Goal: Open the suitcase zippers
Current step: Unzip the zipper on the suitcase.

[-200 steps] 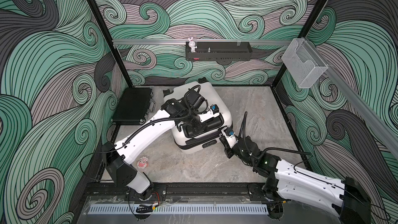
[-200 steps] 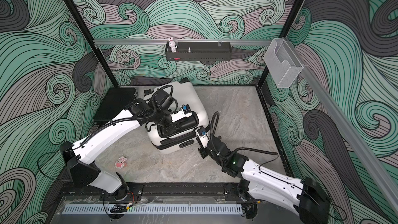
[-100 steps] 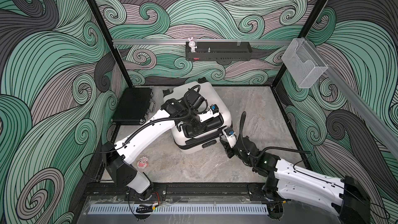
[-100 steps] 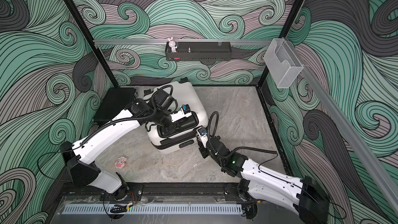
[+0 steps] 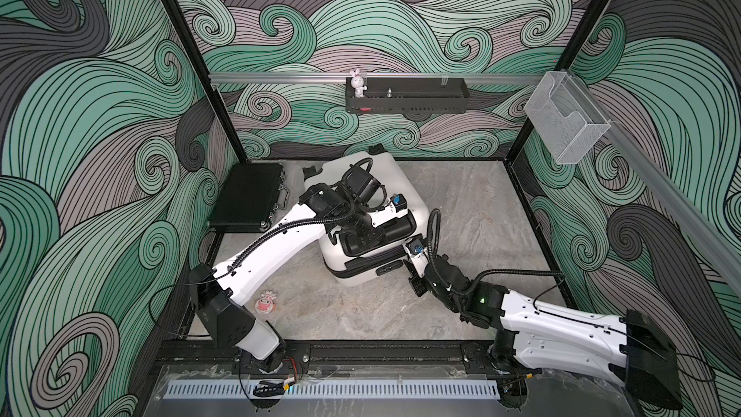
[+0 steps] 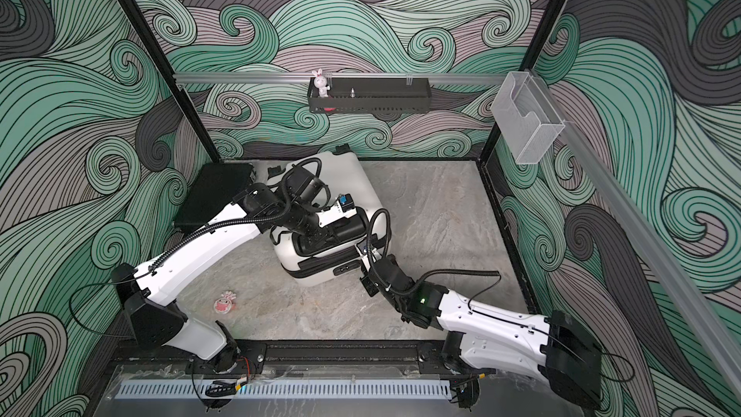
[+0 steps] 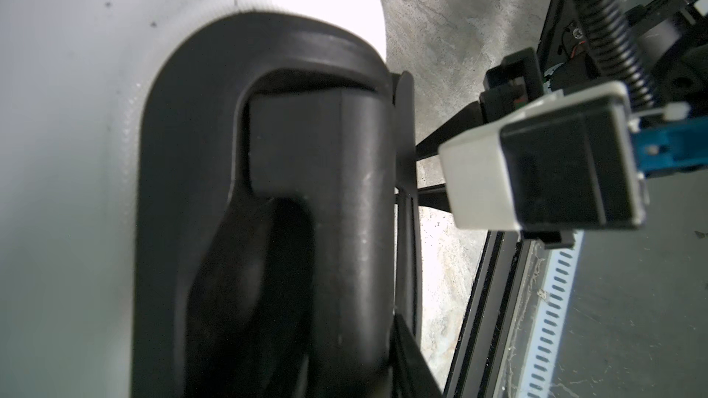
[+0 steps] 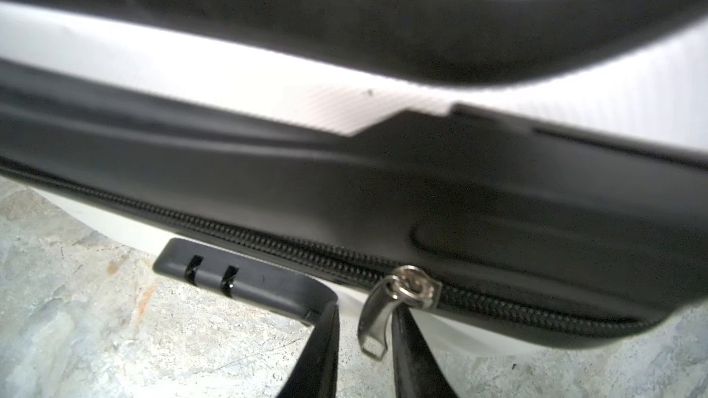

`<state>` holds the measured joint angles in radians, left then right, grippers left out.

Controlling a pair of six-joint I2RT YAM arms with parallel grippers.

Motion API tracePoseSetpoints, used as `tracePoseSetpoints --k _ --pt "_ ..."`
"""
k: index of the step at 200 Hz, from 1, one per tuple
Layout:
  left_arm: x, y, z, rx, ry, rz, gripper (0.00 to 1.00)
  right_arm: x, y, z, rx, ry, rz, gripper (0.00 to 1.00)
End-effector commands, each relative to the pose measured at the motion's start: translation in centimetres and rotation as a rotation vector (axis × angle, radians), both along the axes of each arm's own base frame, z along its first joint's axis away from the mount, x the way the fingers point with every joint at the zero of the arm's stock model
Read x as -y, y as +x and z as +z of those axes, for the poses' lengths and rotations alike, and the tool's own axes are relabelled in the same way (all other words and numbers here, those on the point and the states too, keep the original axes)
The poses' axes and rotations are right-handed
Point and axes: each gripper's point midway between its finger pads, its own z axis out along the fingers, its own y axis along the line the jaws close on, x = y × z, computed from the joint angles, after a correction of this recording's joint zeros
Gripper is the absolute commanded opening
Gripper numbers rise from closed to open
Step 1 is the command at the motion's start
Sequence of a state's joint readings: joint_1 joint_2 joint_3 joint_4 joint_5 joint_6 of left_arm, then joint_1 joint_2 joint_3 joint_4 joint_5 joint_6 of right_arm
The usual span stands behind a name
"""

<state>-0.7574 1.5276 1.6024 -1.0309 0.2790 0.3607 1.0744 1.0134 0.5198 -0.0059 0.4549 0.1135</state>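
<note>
Moved closer, the right gripper [image 8: 366, 313] is narrowed around the zippers' [image 8: 230, 230] pull tab [image 8: 373, 335], pinch unconfirmed. The suitcase [image 5: 401, 182], near the desk's [image 5: 481, 214] back edge, is steadied by the left gripper [image 5: 361, 234] at its handle [image 7: 318, 185], grip hidden.

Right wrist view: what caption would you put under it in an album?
The right gripper straddles the silver zipper pull on the white suitcase's black zipper band.

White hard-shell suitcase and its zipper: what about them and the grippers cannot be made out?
Fingers of the left gripper: under its wrist in both top views; dark blur in left wrist view.
Silver metal zipper pull: between the right gripper's fingers, right wrist view; grip unclear.
Thin black zipper band: far side hidden behind the white hard-shell suitcase, both top views.
</note>
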Motion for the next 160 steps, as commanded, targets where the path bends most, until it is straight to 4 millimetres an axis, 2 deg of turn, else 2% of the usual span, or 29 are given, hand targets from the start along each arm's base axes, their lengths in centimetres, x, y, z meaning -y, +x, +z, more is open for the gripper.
tracePoseSetpoints --k 1,45,61,103,110,125,160 --pt "1.0 0.9 8.0 0.213 -0.214 -0.012 0.0 0.8 0.5 1.6 0.039 0.014 -0.06 0.19" --pt "0.9 1.1 7.8 0.217 -0.204 -0.009 0.0 1.9 0.0 2.5 0.074 0.053 -0.056 0.13" --pt "0.9 1.1 7.7 0.217 -0.203 -0.009 0.0 1.8 -0.2 2.5 0.082 0.064 -0.035 0.07" --pt "0.9 1.0 7.7 0.214 -0.204 -0.007 0.0 1.6 -0.2 2.1 0.081 0.065 -0.031 0.04" --pt "0.9 1.0 7.7 0.213 -0.204 -0.006 0.0 1.6 -0.1 2.0 0.078 0.065 -0.036 0.06" --pt "0.9 1.0 7.7 0.211 -0.204 -0.007 0.0 1.7 -0.1 1.9 0.07 0.067 -0.043 0.2" --pt "1.0 0.9 7.9 0.206 -0.216 -0.008 0.0 1.5 0.1 1.6 0.064 0.062 -0.047 0.29"
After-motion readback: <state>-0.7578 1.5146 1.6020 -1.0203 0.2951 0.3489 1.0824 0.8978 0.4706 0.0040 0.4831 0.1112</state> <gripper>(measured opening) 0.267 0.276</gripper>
